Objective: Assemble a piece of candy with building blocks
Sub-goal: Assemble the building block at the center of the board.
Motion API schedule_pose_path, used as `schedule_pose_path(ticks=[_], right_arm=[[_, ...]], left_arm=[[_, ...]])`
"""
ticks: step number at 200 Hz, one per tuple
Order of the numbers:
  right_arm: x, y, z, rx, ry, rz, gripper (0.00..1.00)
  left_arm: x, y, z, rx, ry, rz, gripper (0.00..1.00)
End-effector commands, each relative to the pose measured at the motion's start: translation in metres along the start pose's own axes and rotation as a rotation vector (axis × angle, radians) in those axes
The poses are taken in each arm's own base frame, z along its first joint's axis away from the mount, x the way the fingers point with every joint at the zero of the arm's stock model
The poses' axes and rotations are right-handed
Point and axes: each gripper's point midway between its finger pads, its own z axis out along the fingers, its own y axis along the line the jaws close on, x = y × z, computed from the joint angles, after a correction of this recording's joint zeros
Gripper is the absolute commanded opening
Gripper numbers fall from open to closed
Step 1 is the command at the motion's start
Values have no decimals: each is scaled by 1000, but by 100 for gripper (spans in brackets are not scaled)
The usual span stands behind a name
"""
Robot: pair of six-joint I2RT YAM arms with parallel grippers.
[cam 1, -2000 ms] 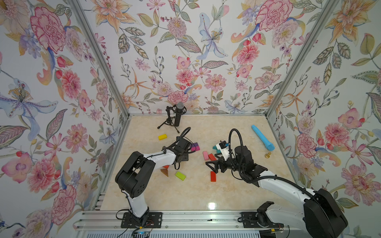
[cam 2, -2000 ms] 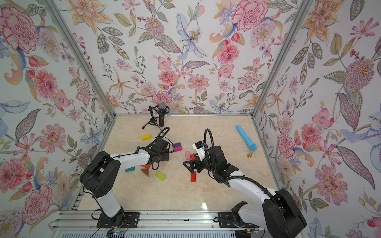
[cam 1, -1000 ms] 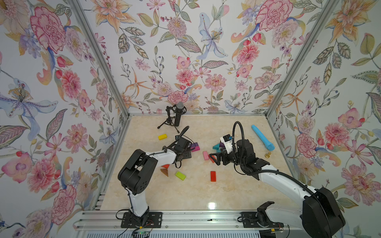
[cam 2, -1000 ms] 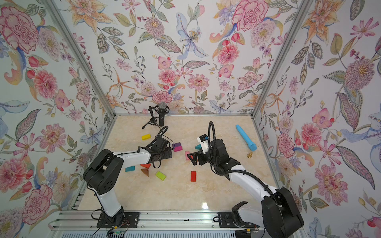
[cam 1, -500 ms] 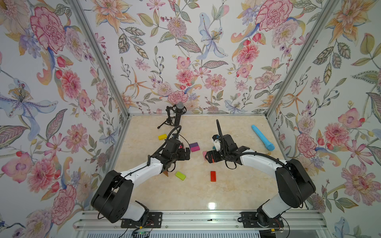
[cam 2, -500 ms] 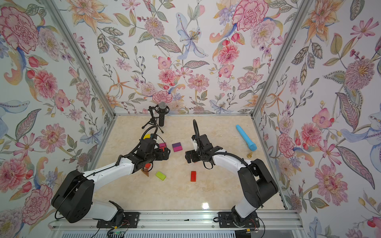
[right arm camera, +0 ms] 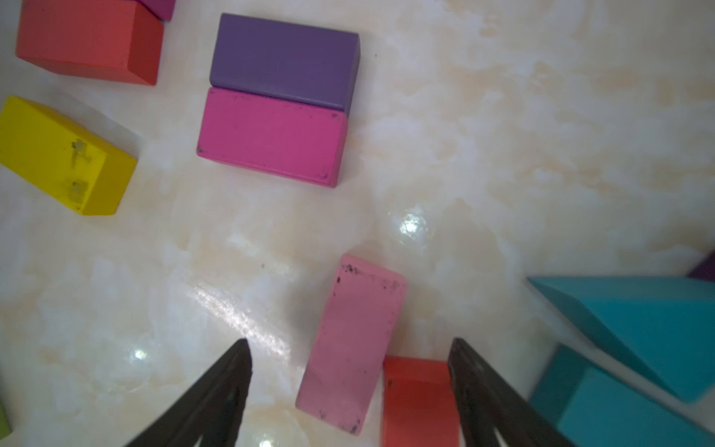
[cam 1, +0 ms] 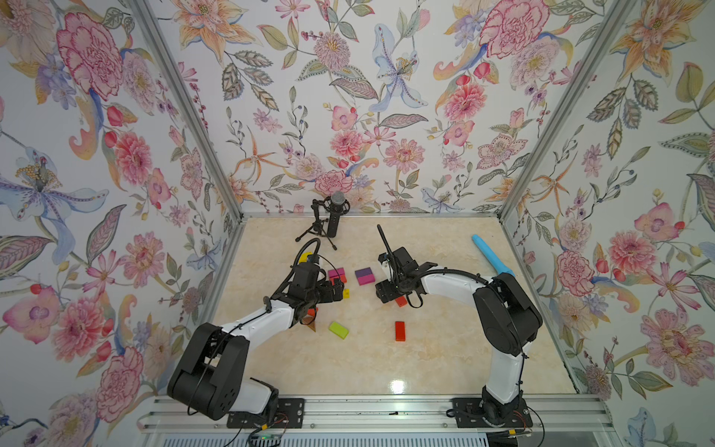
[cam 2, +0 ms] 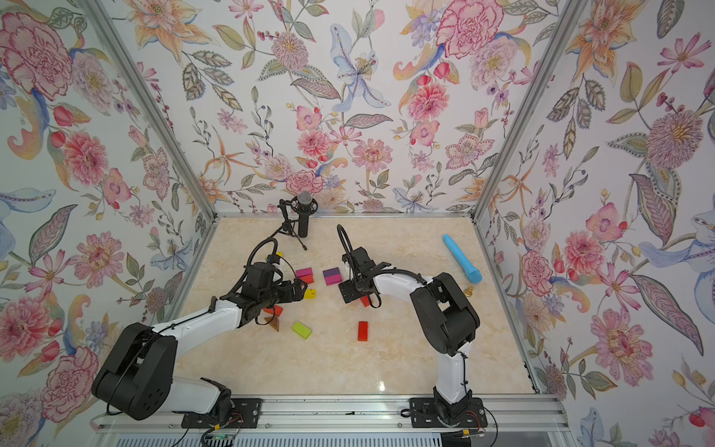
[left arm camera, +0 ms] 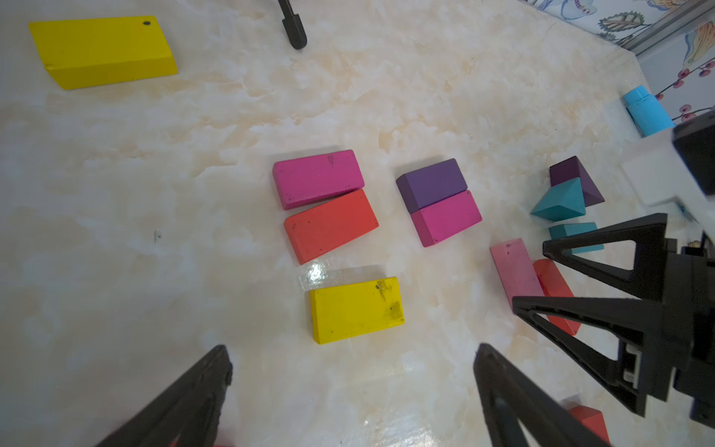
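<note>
While the left gripper (left arm camera: 352, 350) is kept wide open and empty low over the marble table (left arm camera: 387, 77), a yellow brick (left arm camera: 356, 309) is seen lying flat just ahead of its fingertips, not touched by them. Beyond it, a magenta brick (left arm camera: 317, 178) and a red brick (left arm camera: 330, 224) are laid side by side and touching. Near them a purple brick (left arm camera: 429, 184) is set against a second magenta brick (left arm camera: 445, 216) in the same way. The right gripper (right arm camera: 348, 343) is placed low over a pale pink brick (right arm camera: 360, 317) and a small red block (right arm camera: 418, 398), which lie touching each other between its jaws. The jaws are seen apart, with a clear gap left beside the pale pink brick, so nothing is gripped. A teal triangle (right arm camera: 626, 325) and a teal brick (right arm camera: 603, 410) are found just beside that gripper. In a top view a green brick (cam 1: 338, 329) and another red brick (cam 1: 399, 331) are seen nearer to the arm bases, apart from each other.
</note>
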Motion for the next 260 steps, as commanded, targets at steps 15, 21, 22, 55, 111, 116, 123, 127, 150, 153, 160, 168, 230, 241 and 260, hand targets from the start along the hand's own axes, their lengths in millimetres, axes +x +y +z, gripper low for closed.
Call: schedule_pose_path(ticks=[15, 21, 22, 55, 111, 116, 123, 127, 150, 153, 160, 168, 230, 241, 260], right_arm=[[-15, 0, 7, 10, 12, -60, 76], [-16, 1, 8, 6, 13, -62, 74], [-16, 1, 8, 5, 13, -63, 74], [-13, 4, 16, -14, 41, -80, 66], [-4, 19, 15, 6, 64, -102, 63], [-3, 21, 15, 2, 66, -105, 63], [-2, 23, 15, -2, 68, -103, 63], [-1, 24, 16, -6, 70, -104, 63], [6, 35, 16, -29, 85, -103, 62], [8, 37, 17, -32, 88, -104, 62], [11, 41, 16, -41, 91, -105, 62], [13, 46, 16, -48, 94, -110, 61], [10, 72, -4, -92, 49, -163, 61], [9, 69, -13, -82, 33, -155, 63], [15, 63, -32, -72, 10, -115, 67]], left_arm=[[-1, 6, -7, 12, -18, -1, 99], [-2, 6, -8, 10, -19, 0, 99], [-2, 6, -8, 11, -19, 0, 99], [-8, 12, -14, -2, -37, -6, 99], [-7, 17, -17, -10, -43, -9, 99], [-6, 17, -17, -10, -43, -9, 99], [-6, 17, -17, -8, -42, -9, 99], [-6, 16, -17, -6, -43, -8, 99], [-4, 17, -18, -5, -41, -12, 99], [-4, 17, -18, -5, -42, -11, 99], [-3, 17, -19, -4, -42, -12, 99], [-2, 18, -20, -6, -43, -13, 99], [2, 17, -20, 4, -34, -17, 99], [2, 16, -20, 11, -37, -20, 99], [7, 18, -18, 11, -31, -26, 99]])
